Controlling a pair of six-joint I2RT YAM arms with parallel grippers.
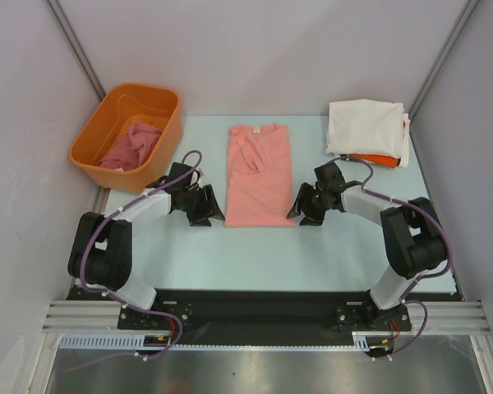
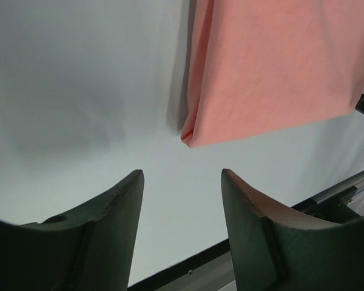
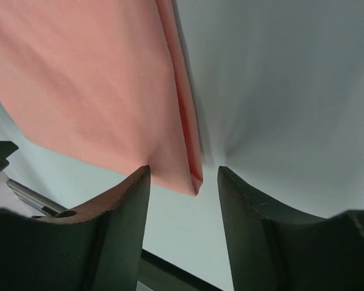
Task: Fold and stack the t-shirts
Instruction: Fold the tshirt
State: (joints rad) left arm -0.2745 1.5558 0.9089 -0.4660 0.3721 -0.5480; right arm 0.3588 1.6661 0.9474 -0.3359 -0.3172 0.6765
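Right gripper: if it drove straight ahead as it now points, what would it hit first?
Most likely the near corner of the salmon-pink t-shirt, whose folded edge lies just ahead between the open fingers of the right gripper.

Both black-and-white arms bend inward from the table's (image 1: 255, 254) near edge. The left gripper (image 1: 207, 207) and right gripper (image 1: 304, 210) sit low, facing each other, jaws parted and empty.

My left arm (image 1: 144, 205) and right arm (image 1: 366, 199) had white links and black joints, purple cables (image 1: 189, 154) looped alongside, and dark, curved, matte fingers (image 2: 103, 230)
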